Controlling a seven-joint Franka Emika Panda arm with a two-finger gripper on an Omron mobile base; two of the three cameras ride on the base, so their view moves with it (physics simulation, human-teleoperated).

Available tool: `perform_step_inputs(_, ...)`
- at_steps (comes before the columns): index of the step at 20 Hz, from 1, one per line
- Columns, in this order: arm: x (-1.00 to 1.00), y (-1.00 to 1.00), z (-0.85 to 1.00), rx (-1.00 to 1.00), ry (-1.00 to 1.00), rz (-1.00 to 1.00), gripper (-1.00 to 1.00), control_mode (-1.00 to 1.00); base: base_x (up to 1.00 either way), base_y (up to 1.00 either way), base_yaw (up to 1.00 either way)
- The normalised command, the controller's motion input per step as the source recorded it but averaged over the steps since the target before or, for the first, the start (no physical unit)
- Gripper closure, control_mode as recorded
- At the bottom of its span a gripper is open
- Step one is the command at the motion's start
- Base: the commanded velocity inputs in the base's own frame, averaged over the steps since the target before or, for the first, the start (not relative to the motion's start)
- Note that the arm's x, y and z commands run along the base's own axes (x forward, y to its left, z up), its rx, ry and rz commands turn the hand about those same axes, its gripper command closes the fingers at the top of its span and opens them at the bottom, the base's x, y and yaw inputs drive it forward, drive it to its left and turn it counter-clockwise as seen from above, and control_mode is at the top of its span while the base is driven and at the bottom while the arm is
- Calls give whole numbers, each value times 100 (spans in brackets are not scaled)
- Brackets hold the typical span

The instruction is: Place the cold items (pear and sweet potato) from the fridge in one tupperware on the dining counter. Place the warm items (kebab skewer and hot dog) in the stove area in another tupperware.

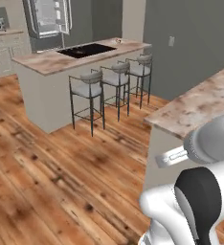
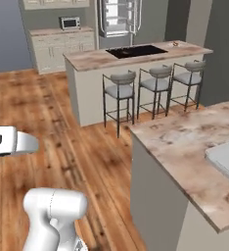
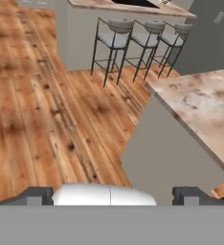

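My gripper point(image 3: 113, 196) is open, its two dark fingertips point(image 3: 37, 195) far apart with nothing held between them. It hangs over the wooden floor, beside the corner of the near marble dining counter point(image 3: 200, 100) point(image 1: 200, 105) point(image 2: 180, 137). Far at the back, the fridge point(image 1: 47, 19) point(image 2: 117, 17) stands with its doors open; what is on its shelves is too small to tell. On the island, a black stove top point(image 1: 85, 50) point(image 2: 136, 51) has a small object point(image 2: 175, 44) lying beside it. A pale flat shape point(image 2: 226, 156) lies at the counter's right edge; I cannot tell what it is.
Three grey stools point(image 1: 87, 88) point(image 2: 120, 88) point(image 3: 114, 40) line the island's near side. Wooden floor point(image 1: 47, 167) stretches wide between me and the island. White cabinets with a microwave point(image 2: 70, 22) stand at the back left.
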Motion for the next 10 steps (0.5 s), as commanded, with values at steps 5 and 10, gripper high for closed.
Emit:
perform_step_inputs(5, 0, 0, 0, 0, 0, 0, -100, 100, 61, 100, -38)
perform_step_inputs(10, 0, 0, 0, 0, 0, 0, -100, 100, 57, 100, -35)
